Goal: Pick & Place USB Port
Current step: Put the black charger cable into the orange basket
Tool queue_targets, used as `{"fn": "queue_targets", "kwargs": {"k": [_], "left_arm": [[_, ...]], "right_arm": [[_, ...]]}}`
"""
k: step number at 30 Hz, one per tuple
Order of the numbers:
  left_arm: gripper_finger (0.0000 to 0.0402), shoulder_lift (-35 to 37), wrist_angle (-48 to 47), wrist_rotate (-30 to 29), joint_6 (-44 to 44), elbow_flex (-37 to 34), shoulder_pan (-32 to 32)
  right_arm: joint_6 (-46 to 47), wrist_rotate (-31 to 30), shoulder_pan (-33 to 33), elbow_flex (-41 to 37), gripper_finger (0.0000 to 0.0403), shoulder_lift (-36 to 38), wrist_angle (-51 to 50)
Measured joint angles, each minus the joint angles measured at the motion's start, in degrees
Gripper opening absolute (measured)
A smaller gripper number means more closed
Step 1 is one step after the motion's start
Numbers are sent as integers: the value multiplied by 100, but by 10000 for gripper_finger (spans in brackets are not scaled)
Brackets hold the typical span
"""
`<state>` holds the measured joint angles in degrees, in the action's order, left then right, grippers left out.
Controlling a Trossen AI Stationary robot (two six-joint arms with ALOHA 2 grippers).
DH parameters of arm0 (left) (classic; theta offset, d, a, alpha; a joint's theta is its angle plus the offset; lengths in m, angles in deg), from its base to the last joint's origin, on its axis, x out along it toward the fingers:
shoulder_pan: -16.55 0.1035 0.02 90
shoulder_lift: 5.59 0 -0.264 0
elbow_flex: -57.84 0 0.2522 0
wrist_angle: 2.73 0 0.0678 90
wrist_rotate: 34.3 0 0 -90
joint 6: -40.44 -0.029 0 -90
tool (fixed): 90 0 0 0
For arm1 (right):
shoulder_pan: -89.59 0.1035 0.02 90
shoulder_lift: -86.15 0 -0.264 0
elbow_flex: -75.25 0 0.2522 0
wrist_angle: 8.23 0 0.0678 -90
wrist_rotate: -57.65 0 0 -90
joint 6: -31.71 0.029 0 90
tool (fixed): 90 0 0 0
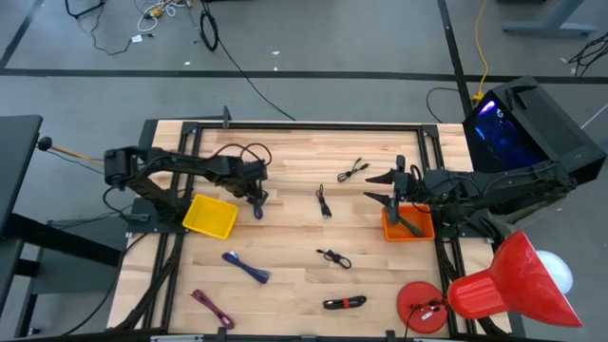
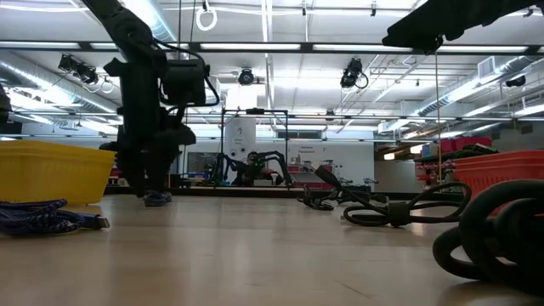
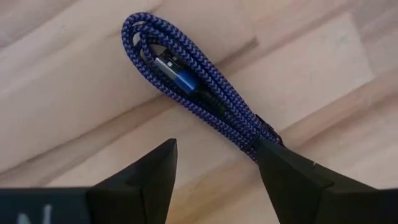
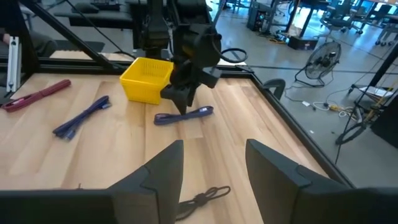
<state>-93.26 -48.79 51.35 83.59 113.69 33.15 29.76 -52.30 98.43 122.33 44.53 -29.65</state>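
A blue braided USB cable (image 3: 205, 93), bundled into a loop with its plug (image 3: 176, 67) tucked inside, lies flat on the wood beside the yellow bin (image 1: 211, 217). My left gripper (image 3: 214, 146) is open and points down over it. One finger stands on bare wood. The other finger (image 3: 280, 168) stands at the cable's bound end. The right wrist view shows the cable (image 4: 185, 115) under that gripper (image 4: 185, 99). My right gripper (image 1: 385, 187) is open, hovers by the orange bin (image 1: 408, 226) and holds nothing. My left gripper comes at the blue cable from above, pointing down. One fingertip (image 3: 268, 149) stands at the bound end (image 3: 252, 134) of the bundle, which lies flat on the table. I cannot tell whether the fingertip touches it.
Other cables lie about the table: black ones (image 1: 353, 171), (image 1: 324, 202), (image 1: 332, 257), a second blue one (image 1: 245, 267), a maroon one (image 1: 211, 308) and a red-black one (image 1: 344, 303). A red disc (image 1: 423, 309) and a red cone (image 1: 508, 280) sit at the near right corner.
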Motion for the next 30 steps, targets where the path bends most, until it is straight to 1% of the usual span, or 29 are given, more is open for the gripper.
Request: {"fn": "queue_targets", "kwargs": {"k": [5, 13, 21, 27, 30], "left_arm": [[229, -132, 825, 159, -12, -18, 0], [229, -132, 891, 192, 1, -22, 0], [229, -127, 1270, 615, -14, -25, 0], [229, -125, 1283, 575, 156, -24, 0], [229, -125, 1281, 320, 310, -24, -46]], "right_arm": [[50, -3, 0, 0, 176, 0, -2], [112, -13, -1, -2, 176, 0, -153], [172, -14, -2, -2, 176, 0, -213], [208, -13, -2, -2, 176, 0, -269], [208, -13, 0, -2, 176, 0, -269]]}}
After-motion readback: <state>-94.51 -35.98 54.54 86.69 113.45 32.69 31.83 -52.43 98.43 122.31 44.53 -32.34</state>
